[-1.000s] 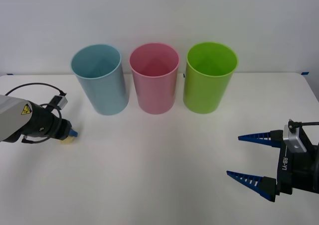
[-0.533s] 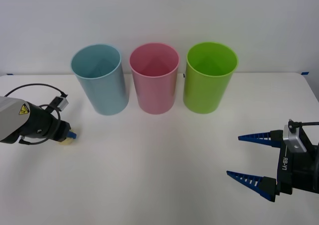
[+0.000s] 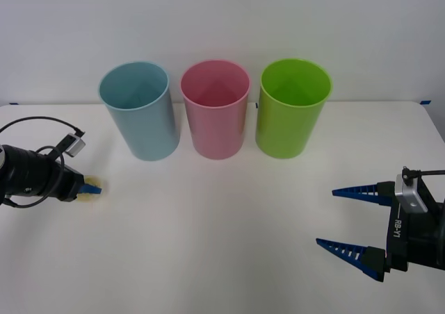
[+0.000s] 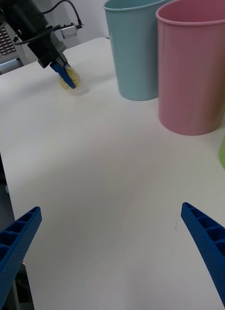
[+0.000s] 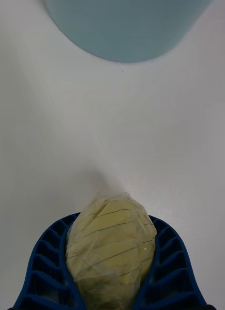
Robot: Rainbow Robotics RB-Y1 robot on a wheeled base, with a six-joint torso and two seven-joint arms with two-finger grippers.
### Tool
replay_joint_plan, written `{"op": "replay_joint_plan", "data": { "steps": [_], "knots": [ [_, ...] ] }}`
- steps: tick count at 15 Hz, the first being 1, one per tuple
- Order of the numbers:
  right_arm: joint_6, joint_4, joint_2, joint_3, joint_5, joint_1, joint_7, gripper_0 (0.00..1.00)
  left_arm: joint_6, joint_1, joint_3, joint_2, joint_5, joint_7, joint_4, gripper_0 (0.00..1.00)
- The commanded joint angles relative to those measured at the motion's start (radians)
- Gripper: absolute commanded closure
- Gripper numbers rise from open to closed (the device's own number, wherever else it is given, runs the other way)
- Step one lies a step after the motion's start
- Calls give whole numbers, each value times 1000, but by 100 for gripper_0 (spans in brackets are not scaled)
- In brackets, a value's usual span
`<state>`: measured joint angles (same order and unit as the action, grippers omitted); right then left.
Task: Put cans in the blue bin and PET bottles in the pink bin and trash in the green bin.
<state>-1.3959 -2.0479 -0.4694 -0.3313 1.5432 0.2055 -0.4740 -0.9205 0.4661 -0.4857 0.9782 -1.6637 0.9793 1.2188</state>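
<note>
1. three bins stand upright in a row at the back of the white table [image 3: 222,244]: the blue bin [image 3: 139,112], the pink bin [image 3: 215,111], the green bin [image 3: 292,110]. from the front view i see nothing inside any of them.
2. the trash [image 5: 111,247] is clamped in my left gripper [image 3: 90,187], low at the table's left side, in front of the blue bin and apart from it.
3. in the left wrist view the wad looks oval, its long axis running out along the fingers [image 5: 44,261] toward the blue bin.
4. the front view shows the yellowish wad on both sides of the blue finger; the right wrist view shows it from the side.
5. my right gripper [image 3: 348,220] waits at the right, jaws wide apart.
</note>
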Motion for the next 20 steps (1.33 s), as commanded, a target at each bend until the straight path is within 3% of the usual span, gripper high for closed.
{"op": "replay_joint_plan", "data": {
  "steps": [1, 5, 9, 13, 20],
  "knots": [
    [0, 0, 0, 0, 0, 0, 0, 0, -32, -77, 115, 0, 36, -146, 21, 100],
    [0, 0, 0, 0, 0, 0, 0, 0, -110, -219, 271, 0, 110, -300, 120, 100],
    [0, 0, 0, 0, 0, 0, 0, 0, -152, -302, 346, -1, 225, -418, 197, 100],
    [0, 0, 0, 0, 0, 0, 0, 0, -219, -339, 403, -19, 390, -604, 212, 100],
    [0, 0, 0, 0, 0, 0, 0, 0, -193, -319, 414, -46, 752, -757, 278, 100]
  ]
}}
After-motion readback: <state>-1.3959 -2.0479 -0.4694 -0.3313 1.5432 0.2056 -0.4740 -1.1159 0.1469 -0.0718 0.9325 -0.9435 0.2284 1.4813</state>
